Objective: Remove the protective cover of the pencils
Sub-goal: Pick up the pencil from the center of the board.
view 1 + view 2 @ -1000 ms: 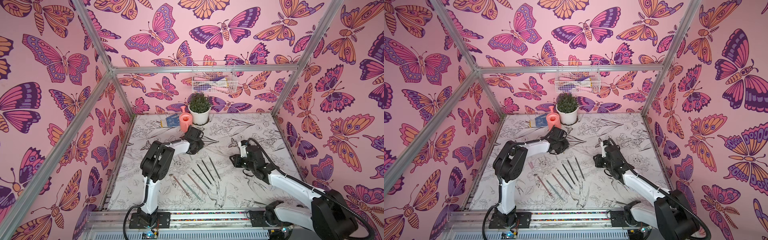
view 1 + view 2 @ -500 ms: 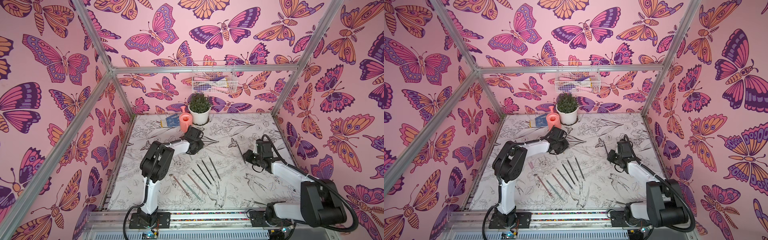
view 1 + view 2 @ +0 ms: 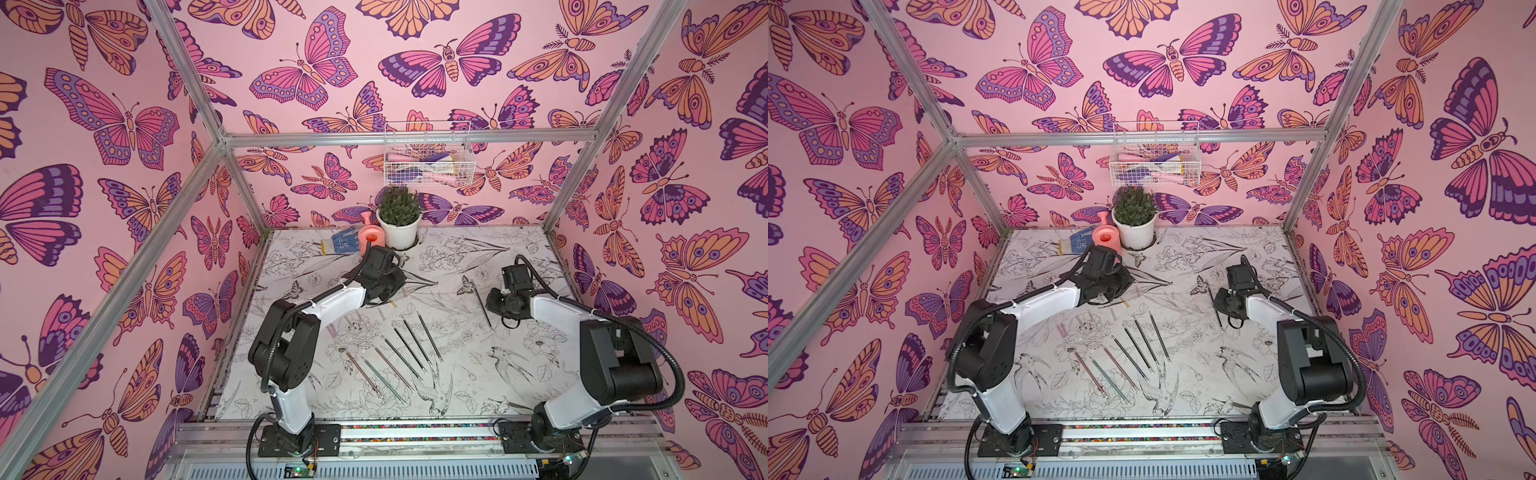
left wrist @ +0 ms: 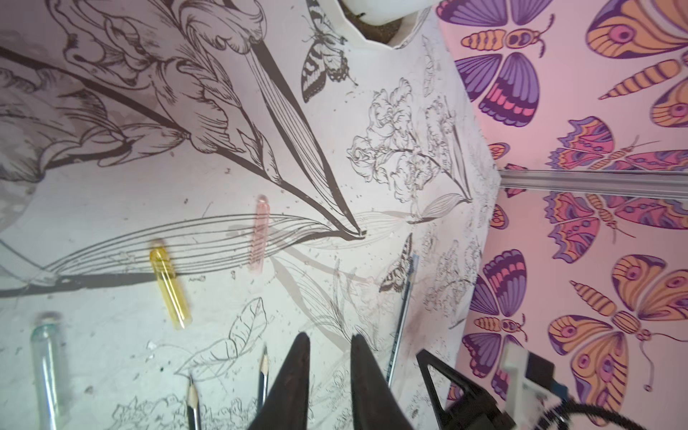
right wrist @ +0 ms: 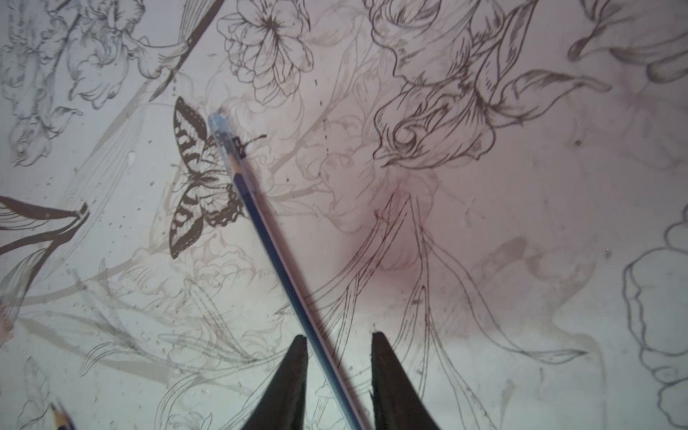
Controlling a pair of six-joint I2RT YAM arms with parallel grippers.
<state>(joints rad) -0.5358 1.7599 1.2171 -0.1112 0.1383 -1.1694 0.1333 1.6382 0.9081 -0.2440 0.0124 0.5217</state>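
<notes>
Several bare pencils lie side by side in a slanted row mid-table, seen in both top views. One blue pencil lies apart to the right, with a clear protective cover on its tip. My right gripper is open, low over the table, one jaw on each side of this pencil's shaft. My left gripper hovers open and empty near the back of the table, just behind the row. The same blue pencil shows beside it.
Loose caps lie near the left gripper: yellow, pink and clear. At the back wall stand a potted plant, a pink watering can and a blue glove, under a wire basket.
The right gripper has shifted right, toward the side wall, and has come down closer to the table; the blue pencil now lies between its jaws. The left arm has raised its gripper.
</notes>
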